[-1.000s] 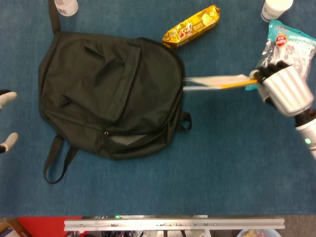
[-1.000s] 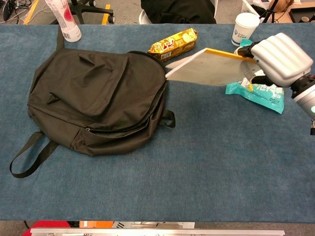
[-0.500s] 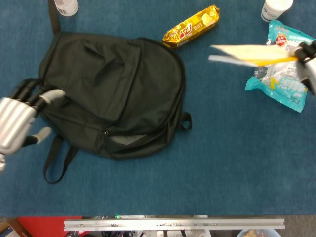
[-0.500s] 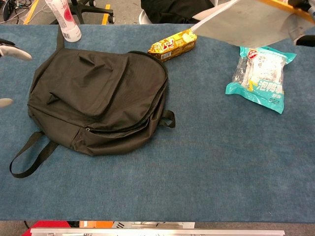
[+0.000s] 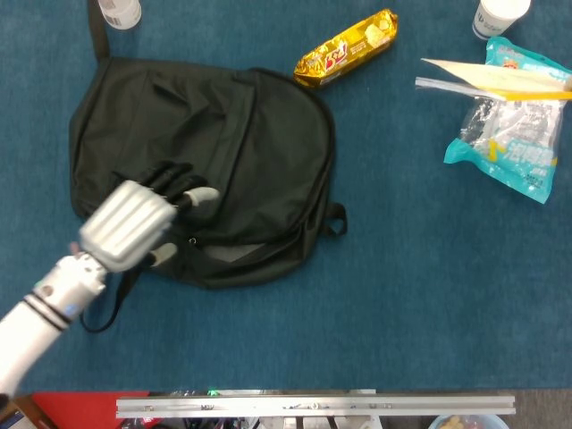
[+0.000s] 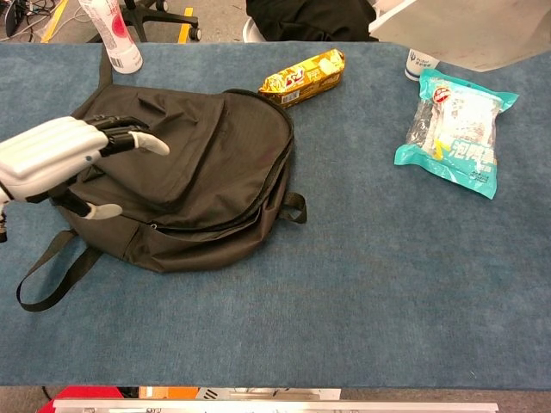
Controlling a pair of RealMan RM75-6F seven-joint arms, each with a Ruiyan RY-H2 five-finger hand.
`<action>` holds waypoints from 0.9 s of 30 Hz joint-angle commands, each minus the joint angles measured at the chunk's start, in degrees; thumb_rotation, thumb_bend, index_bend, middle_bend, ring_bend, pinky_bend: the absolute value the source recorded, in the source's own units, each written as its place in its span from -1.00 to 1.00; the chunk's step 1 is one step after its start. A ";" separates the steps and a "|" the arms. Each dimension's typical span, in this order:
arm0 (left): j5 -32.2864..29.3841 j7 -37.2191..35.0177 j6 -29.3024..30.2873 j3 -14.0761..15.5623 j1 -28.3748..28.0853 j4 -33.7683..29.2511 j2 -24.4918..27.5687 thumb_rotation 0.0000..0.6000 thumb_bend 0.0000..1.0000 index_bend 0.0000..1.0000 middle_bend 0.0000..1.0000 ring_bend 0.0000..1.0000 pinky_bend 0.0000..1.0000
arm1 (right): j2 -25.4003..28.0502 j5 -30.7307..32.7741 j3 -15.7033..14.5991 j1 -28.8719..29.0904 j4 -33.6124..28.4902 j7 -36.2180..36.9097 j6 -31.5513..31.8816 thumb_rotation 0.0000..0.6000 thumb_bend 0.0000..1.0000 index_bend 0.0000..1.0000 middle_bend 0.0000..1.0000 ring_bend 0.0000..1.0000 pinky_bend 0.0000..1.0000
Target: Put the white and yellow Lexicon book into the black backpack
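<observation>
The black backpack lies flat at centre-left, its zip line along the lower edge; it also shows in the chest view. My left hand hovers over its lower left part with fingers spread and nothing in them, seen again in the chest view. Whether it touches the fabric I cannot tell. The white and yellow Lexicon book hangs in the air at the top right, far from the bag; its pale underside fills the chest view's upper right corner. My right hand is out of both frames.
A gold biscuit pack lies just beyond the backpack's top right. A teal snack bag and a paper cup sit under the book. A bottle stands at the far left. A strap loop trails toward the front.
My left hand has come in from the left edge over the backpack's lower part. The book has risen and pulled right, away from the bag, and the right hand has left view.
</observation>
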 commanded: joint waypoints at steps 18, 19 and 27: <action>-19.25 18.92 -10.34 -4.22 -8.56 1.98 -16.46 1.00 -0.66 -0.86 -0.81 -0.87 -0.71 | -0.25 0.63 0.00 -0.96 1.10 1.33 -0.62 1.00 -0.08 0.72 0.42 0.17 0.40; -20.12 19.84 -10.42 -4.34 -8.87 2.13 -17.19 1.00 -0.66 -0.88 -0.82 -0.87 -0.71 | -0.22 0.65 0.02 -1.01 1.12 1.43 -0.60 1.00 -0.08 0.72 0.42 0.17 0.40; -27.35 27.12 -10.00 -5.37 -11.56 5.36 -23.40 1.00 -0.66 -0.96 -0.88 -0.88 -0.71 | 0.30 0.53 -0.02 -1.50 0.99 2.08 -0.39 1.00 -0.08 0.73 0.42 0.17 0.40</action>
